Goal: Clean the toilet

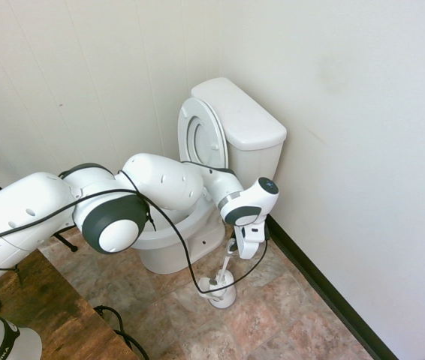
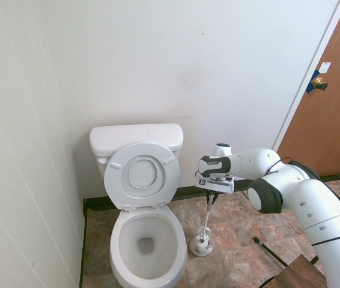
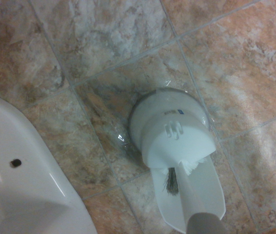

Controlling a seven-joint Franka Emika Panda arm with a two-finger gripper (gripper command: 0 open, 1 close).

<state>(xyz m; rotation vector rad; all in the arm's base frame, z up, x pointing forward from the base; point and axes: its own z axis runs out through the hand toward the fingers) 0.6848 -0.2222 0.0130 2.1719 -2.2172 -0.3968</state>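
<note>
Marbled floor tile (image 2: pixel 242 234) is met by pale walls (image 2: pixel 140 66) in a bathroom corner; against the wall the toilet (image 2: pixel 115 249) is set, its tank at 12 o'clock from the bowl in the second exterior view and its seat and lid (image 2: pixel 117 183) raised, presumably so that the inside can be reached by a brush. At 3 o'clock from the bowl, just beside it, the white brush holder (image 2: pixel 200 248) is stood on the floor, where the brush is probably kept within easy reach and its wet end contained. The toilet brush (image 2: pixel 206 216) is tilted, its head at the holder, with dark bristles (image 3: pixel 172 182) seen there in the wrist view; its handle is led up towards 1 o'clock to the tool (image 2: pixel 211 195). The tool is closed to a narrow gap, the upper handle being pinched between its fingers; by that high hold, length is likely left below for scrubbing; a lift clear of the holder seems to be called for next.
</note>
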